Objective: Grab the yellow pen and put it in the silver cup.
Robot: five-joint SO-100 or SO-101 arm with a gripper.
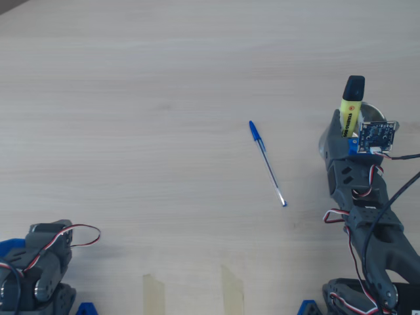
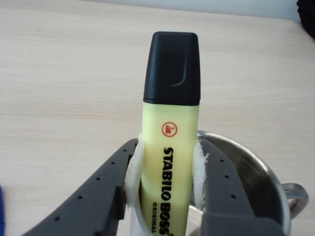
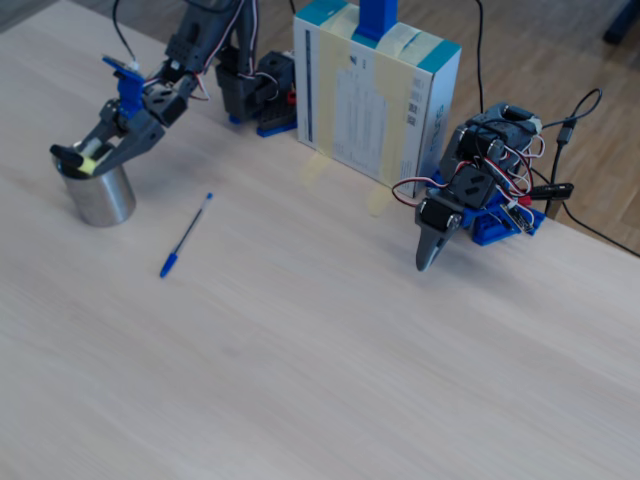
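1. Right now the gripper (image 2: pixel 167 196) is clamped on the yellow pen (image 2: pixel 170 162); in the wrist view both padded fingers (image 2: pixel 132 177) press against the pale body, one on each side, with the black cap sticking out beyond them.
2. The silver cup (image 3: pixel 98 195) stands at the left of the fixed view, and the pen hangs over its mouth, cap pointing left and away from the arm.
3. In the wrist view the cup's rim (image 2: pixel 246 152) curves just to the right of the pen and behind it, so the lower end seems to sit at or inside the opening; how deep it reaches I cannot tell.
4. Judging by this, the carry is done and the placing step is in hand: what remains is the release.
5. The next move calls for tipping the pen's low end well inside the rim, then parting the jaws so it drops in rather than catching on the edge.
6. A blue ballpoint pen (image 1: pixel 266 163) lies on the table (image 1: pixel 131 98) to the left of the cup in the overhead view, well apart and no hindrance.
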